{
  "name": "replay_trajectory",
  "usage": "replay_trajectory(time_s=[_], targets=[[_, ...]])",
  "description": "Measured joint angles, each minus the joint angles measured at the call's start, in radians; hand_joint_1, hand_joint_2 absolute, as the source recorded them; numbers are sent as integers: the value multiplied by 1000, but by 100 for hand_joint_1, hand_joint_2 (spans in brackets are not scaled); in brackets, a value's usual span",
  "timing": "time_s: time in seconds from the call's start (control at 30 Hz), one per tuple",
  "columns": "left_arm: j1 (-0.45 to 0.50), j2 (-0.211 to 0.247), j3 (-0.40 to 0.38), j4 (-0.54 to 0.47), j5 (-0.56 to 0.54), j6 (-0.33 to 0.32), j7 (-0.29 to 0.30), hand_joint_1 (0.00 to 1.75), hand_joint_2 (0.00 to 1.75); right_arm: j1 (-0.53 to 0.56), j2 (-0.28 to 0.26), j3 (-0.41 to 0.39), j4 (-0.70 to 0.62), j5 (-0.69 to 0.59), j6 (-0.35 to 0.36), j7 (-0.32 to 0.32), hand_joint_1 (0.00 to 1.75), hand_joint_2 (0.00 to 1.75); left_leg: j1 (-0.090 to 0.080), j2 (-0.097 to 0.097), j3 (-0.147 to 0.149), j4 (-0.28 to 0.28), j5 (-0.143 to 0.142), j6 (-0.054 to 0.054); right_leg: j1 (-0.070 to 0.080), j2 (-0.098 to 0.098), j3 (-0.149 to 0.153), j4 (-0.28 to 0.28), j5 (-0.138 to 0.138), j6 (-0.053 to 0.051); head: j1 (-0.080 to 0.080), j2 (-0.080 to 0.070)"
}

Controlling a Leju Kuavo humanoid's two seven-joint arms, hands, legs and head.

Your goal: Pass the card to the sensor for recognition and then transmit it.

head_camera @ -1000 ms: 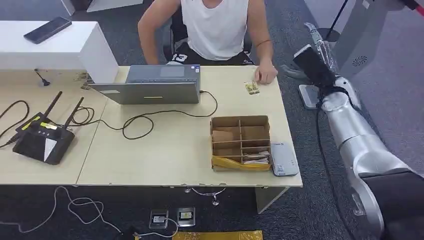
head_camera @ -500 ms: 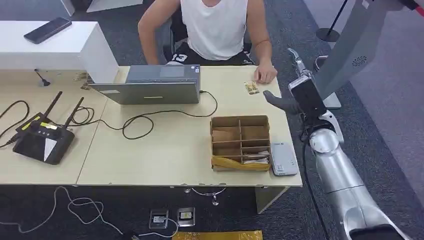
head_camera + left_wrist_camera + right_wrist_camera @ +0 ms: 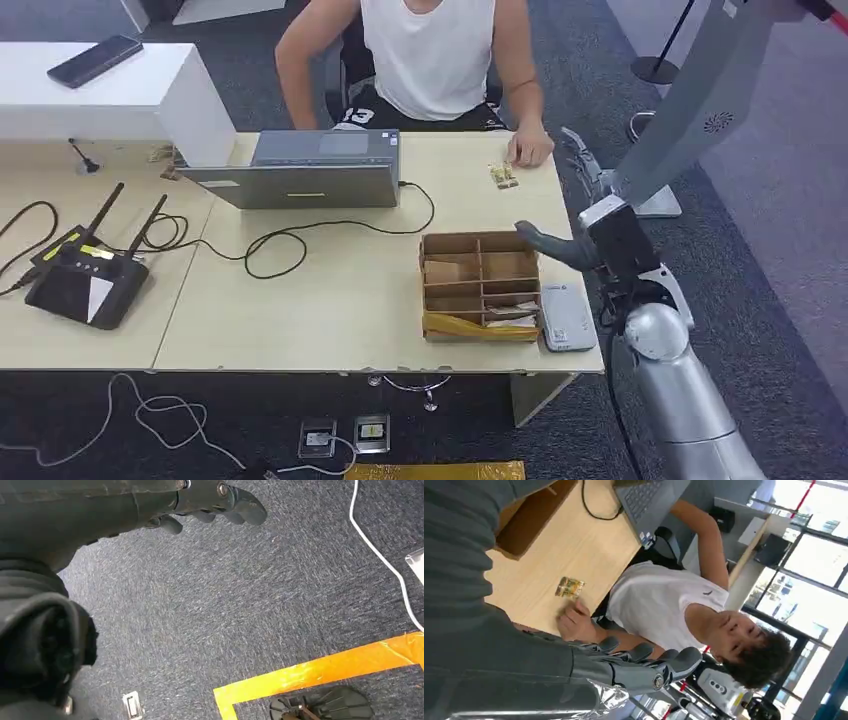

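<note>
Grey right hand (image 3: 565, 215) hovers empty, fingers spread, over the table's (image 3: 350, 300) right edge beside the cardboard divider box (image 3: 481, 284); white sensor (image 3: 566, 317) just right of the box. Card (image 3: 502, 175) lies flat near the person's hand (image 3: 530, 149); left hand (image 3: 210, 502) hangs over carpet, fingers extended, empty.

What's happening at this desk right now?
The right robot hand hangs open over the desk's right end, just beyond the divided cardboard box and the white card reader, holding nothing. A small card lies on the desk by the hand of a seated person behind the laptop. The left robot hand hangs over the carpet.
</note>
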Motion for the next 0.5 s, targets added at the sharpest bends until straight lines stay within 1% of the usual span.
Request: replay_trajectory(time_s=[0.13, 0.37, 0.43, 0.5], targets=[[0, 0, 0, 0, 0, -3, 3, 0, 0, 39, -13, 0, -28, 76, 18, 17, 0, 175, 0, 0, 0, 0, 0, 0, 0, 0, 0, 0, 0, 0, 0, 0], [2, 2, 0, 0, 7, -5, 10, 0, 0, 91, -40, 1, -34, 152, 23, 30, 0, 175, 0, 0, 0, 0, 0, 0, 0, 0, 0, 0, 0, 0, 0, 0], [2, 2, 0, 0, 10, -5, 11, 0, 0, 101, -48, 2, -34, 201, 21, 42, 0, 175, 0, 0, 0, 0, 0, 0, 0, 0, 0, 0, 0, 0, 0, 0], [2, 2, 0, 0, 12, -5, 11, 0, 0, 110, -59, 4, -34, 283, 15, 55, 0, 175, 0, 0, 0, 0, 0, 0, 0, 0, 0, 0, 0, 0, 0, 0]])
